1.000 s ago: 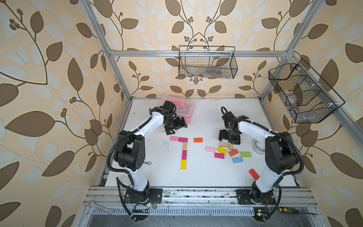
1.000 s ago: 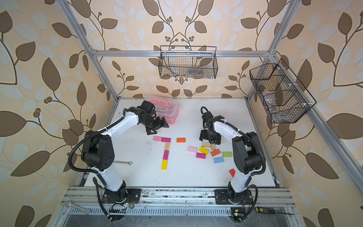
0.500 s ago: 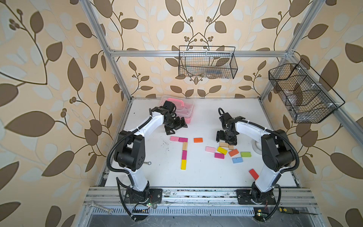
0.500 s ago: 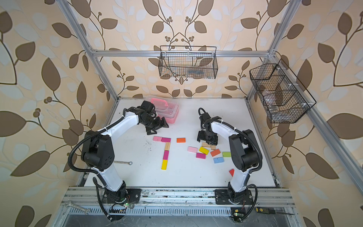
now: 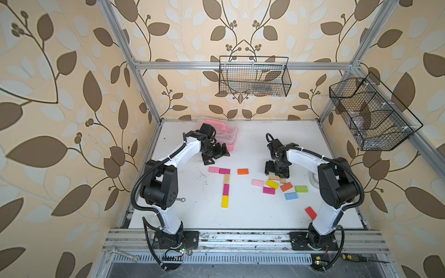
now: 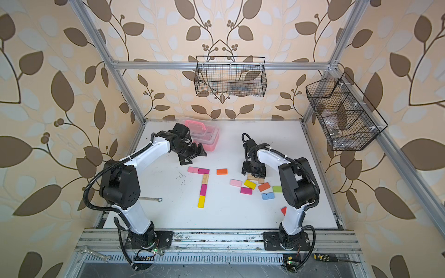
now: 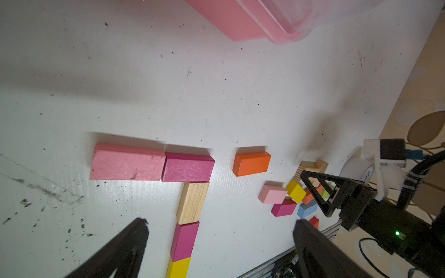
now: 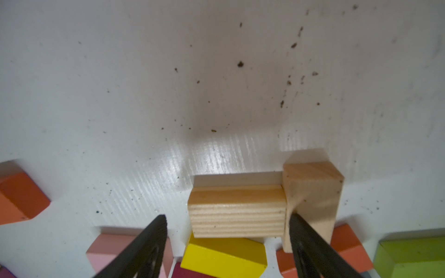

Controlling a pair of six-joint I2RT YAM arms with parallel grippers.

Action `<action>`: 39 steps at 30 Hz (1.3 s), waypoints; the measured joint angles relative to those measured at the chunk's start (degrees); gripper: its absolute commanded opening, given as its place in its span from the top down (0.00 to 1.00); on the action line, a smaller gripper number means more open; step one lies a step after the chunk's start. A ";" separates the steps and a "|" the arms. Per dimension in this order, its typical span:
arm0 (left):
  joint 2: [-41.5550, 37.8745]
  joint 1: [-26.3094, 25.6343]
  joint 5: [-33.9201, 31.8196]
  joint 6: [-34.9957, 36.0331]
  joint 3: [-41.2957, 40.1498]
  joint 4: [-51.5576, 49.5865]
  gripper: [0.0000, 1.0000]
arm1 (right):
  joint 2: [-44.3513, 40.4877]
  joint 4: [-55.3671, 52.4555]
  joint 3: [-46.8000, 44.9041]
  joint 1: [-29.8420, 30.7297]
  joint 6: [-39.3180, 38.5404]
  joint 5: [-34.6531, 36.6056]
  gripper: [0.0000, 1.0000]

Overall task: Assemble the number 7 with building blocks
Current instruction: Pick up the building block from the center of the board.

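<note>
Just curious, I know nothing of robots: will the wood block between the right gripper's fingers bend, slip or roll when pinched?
Probably stiff: the wood block looks solid, with visible grain. Unlikely to roll: its faces are flat, its corners square. It may jostle the second wood block touching its end, where one finger of the right gripper stands.

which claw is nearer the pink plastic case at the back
Left. The left claw hangs just in front of the pink case; the right claw is across the table, straddling a plain wood block.
</note>
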 measured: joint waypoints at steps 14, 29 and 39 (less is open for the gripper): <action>-0.02 0.00 0.02 -0.74 -1.75 1.01 0.03 | 4.42 0.07 2.38 3.67 -0.61 1.18 0.27; -0.96 0.00 0.00 -0.83 -2.43 1.27 0.03 | 4.59 0.02 6.16 4.55 0.33 0.85 0.43; -3.10 0.00 -0.11 -0.83 -4.15 1.49 0.03 | 8.20 0.96 15.32 7.74 0.46 -3.28 0.43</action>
